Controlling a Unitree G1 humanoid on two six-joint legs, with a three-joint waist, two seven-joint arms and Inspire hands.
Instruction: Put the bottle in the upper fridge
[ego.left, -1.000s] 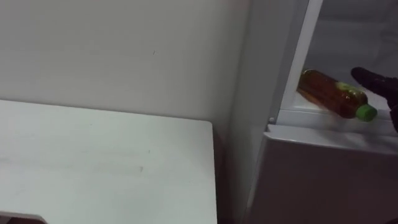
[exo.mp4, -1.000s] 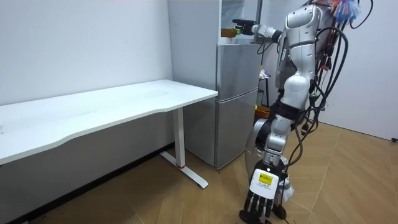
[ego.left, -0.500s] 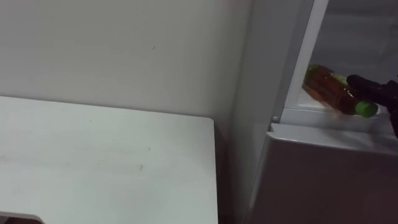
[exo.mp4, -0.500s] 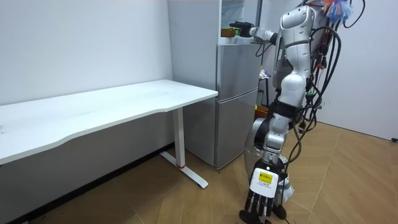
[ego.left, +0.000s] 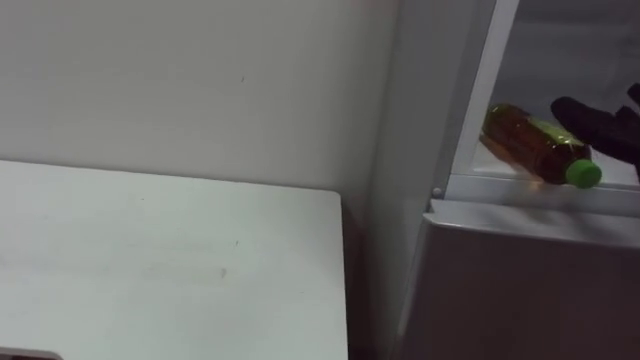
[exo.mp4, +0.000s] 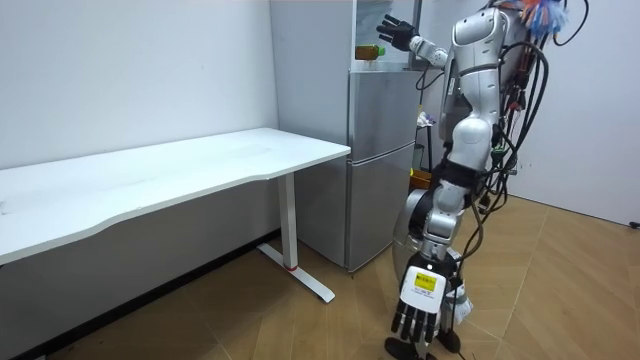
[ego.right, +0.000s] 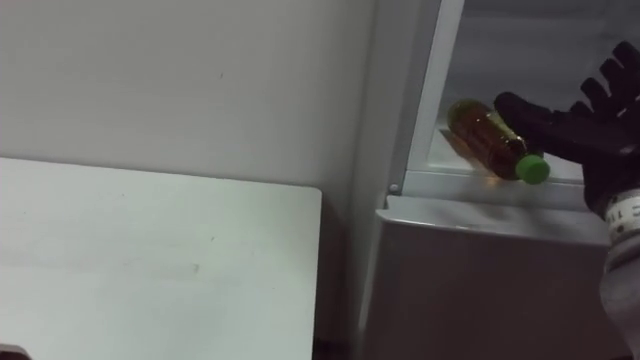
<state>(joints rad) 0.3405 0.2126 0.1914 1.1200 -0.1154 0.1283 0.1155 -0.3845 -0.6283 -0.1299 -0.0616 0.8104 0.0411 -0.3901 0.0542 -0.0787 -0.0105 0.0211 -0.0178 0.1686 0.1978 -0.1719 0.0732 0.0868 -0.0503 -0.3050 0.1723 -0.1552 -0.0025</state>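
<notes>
- Seen upper right of frame: bottle (ego.left: 533, 146) on its side on upper fridge shelf (ego.left: 500, 184), green cap (ego.left: 583, 173) toward front lip.
- Just beside cap: right hand (ego.right: 590, 135), fingers spread wide, gripping nothing; can't tell if touching.
- Low in room view, centre-right: left hand (exo.mp4: 424, 305), hanging, fingers straight, empty.
- Judged approx. done w/ placing; prob. next, pulling hand out.
- Draw back straight & slightly up, clear of cap, to avoid rolling bottle off lip.
- If shaky, nudge deeper first.
</notes>
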